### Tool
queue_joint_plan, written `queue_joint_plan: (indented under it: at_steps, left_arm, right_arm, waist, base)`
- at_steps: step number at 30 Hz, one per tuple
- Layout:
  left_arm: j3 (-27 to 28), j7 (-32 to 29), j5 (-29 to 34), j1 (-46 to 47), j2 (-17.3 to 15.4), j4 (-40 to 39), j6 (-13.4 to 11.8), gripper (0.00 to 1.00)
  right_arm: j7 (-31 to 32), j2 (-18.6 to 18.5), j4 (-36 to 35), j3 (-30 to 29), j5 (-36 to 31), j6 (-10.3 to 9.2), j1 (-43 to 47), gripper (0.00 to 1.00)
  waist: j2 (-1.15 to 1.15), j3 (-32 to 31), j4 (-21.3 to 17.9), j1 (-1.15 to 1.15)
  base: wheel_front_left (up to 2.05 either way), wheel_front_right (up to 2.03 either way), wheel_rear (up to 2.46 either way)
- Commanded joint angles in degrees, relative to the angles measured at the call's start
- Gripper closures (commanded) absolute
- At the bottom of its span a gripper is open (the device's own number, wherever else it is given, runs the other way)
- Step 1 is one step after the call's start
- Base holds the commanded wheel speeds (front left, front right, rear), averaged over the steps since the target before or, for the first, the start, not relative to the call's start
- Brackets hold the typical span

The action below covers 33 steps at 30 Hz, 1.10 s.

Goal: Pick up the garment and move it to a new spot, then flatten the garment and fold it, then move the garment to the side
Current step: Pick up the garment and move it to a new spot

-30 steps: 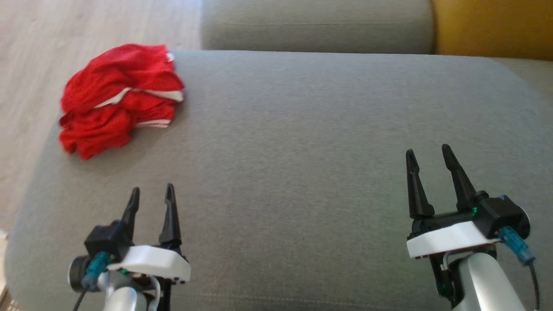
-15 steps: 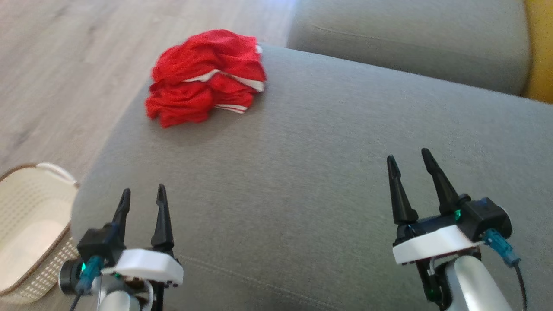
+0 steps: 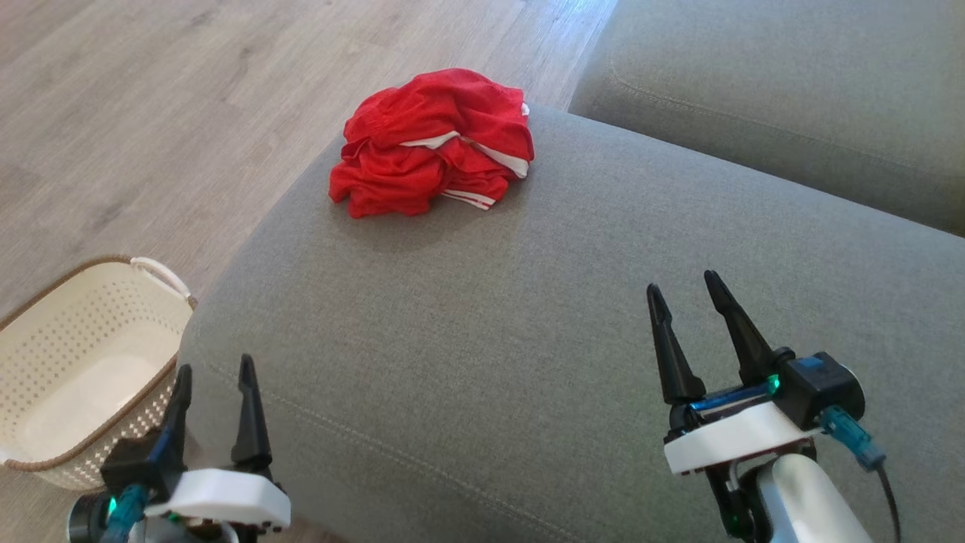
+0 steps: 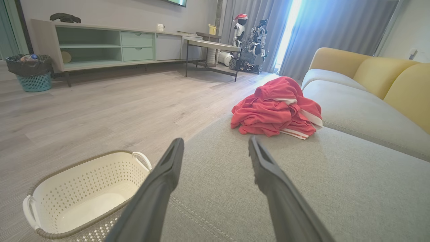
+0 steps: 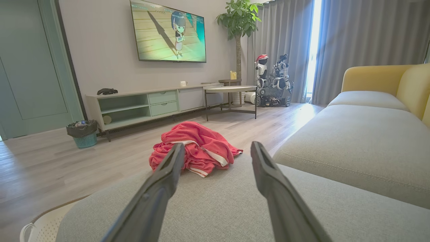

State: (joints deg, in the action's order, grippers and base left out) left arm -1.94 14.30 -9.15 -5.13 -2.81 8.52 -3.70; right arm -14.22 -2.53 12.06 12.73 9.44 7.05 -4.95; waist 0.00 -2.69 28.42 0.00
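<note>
The left tool and right tool each carry two tapering black fingers on a white base, with a black camera block and a teal cable plug.

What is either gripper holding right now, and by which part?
Nothing is held. The left gripper and the right gripper are both open and empty; the red garment lies bunched on the grey cushion, apart from both.

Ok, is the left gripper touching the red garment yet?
Apart. The head view shows bare grey cushion between the open left gripper, at the near edge, and the red garment.
</note>
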Motion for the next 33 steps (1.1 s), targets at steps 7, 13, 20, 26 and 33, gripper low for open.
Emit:
queue_joint_plan:
  at_steps: [7,13,20,26,33]
  left_arm:
    - [2.12,0.70,-0.02,2.00,-0.07,-2.93,-0.27,0.00]
    - [1.94,0.70,-0.31,2.33,-0.07,-2.92,-0.50,0.00]
    - [3.69,0.70,-0.07,5.20,-0.16,-2.80,0.88,0.00]
    - [6.17,0.70,-1.59,11.06,-1.53,-1.69,3.57,0.00]
    - [7.82,-2.09,-4.71,23.20,-6.84,6.43,7.54,0.00]
  right_arm:
    - [-0.77,-0.34,-1.47,1.67,0.39,0.44,-1.01,0.00]
    - [-0.77,-0.34,-1.68,0.84,0.29,0.44,-0.52,0.00]
    - [-0.46,-0.34,-2.77,-1.30,-1.67,0.44,-0.72,0.00]
    - [1.23,-0.34,-5.41,-3.92,-4.03,0.44,-2.02,0.00]
    - [3.54,-0.34,-9.68,-6.31,-6.86,0.44,-3.96,0.00]
  waist:
    - [0.00,0.02,-0.13,0.00]
    - [0.00,0.07,-0.40,0.00]
    - [0.00,3.49,-2.88,0.00]
    - [0.00,8.63,-6.29,0.00]
    - [0.00,15.56,-10.39,0.00]
  base:
    - [0.00,0.00,0.00]
    - [0.00,0.00,0.00]
    - [0.00,0.00,0.00]
    - [0.00,0.00,0.00]
    - [0.00,0.00,0.00]
